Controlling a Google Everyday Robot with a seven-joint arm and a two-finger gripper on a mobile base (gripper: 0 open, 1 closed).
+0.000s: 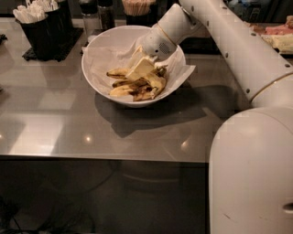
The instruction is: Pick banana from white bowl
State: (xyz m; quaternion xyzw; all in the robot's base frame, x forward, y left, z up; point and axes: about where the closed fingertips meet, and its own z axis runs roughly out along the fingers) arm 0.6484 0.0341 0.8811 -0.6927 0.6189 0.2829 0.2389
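The white bowl (98,87), lined with crumpled white paper, stands on the grey counter at centre back. Several yellow banana peels with brown blotches lie heaped in it. A curved yellow banana (158,84) peel lies on the right of the heap, and shorter ones (120,91) lie at the left and front. My gripper (140,69) reaches down into the bowl from the right and sits right on top of the heap, hiding its middle. I cannot tell whether it is touching or holding a banana peel.
A black caddy of white utensils (40,27) stands at the back left. Dark shakers (96,16) and a cup of sticks (137,10) stand behind the bowl. A tray with food (279,36) is at the far right. My white arm and base (252,160) fill the right side.
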